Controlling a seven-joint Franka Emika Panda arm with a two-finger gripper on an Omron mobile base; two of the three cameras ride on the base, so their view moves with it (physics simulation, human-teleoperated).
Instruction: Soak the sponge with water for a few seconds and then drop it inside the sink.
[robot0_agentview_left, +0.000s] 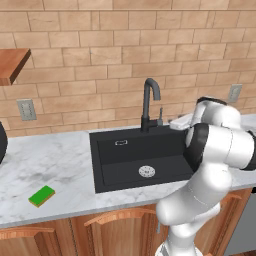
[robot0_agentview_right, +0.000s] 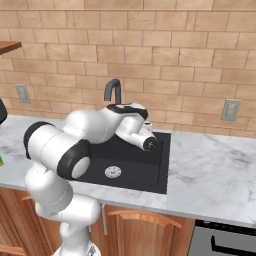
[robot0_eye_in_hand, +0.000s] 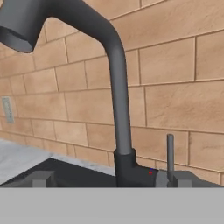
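I have the hand up at the back of the sink (robot0_agentview_left: 107, 165), and in the hand view the gooseneck tap (robot0_eye_in_hand: 118, 100) stands in the centre of the frame with its thin lever (robot0_eye_in_hand: 170, 151) at lower right. The gripper (robot0_eye_in_hand: 111, 179) has its jaws spread wide with nothing between them, the two tips low at either side of the tap's base. No stream runs from the spout, so I judge the step in hand is turning the water on. To do it well I would shift toward the lever on the right of the frame, bring one finger against its side and push it over in a slow, short sweep, keeping clear of the tap's neck so I do not knock it around. The sponge (robot0_agentview_left: 42, 195) lies on the marble counter (robot0_agentview_left: 55, 160) at the lower left of the left base view, well apart from the basin. It lies flat, green face up, yellow layer showing along its near edge. Its long axis runs diagonally, from lower left up toward upper right of that frame.
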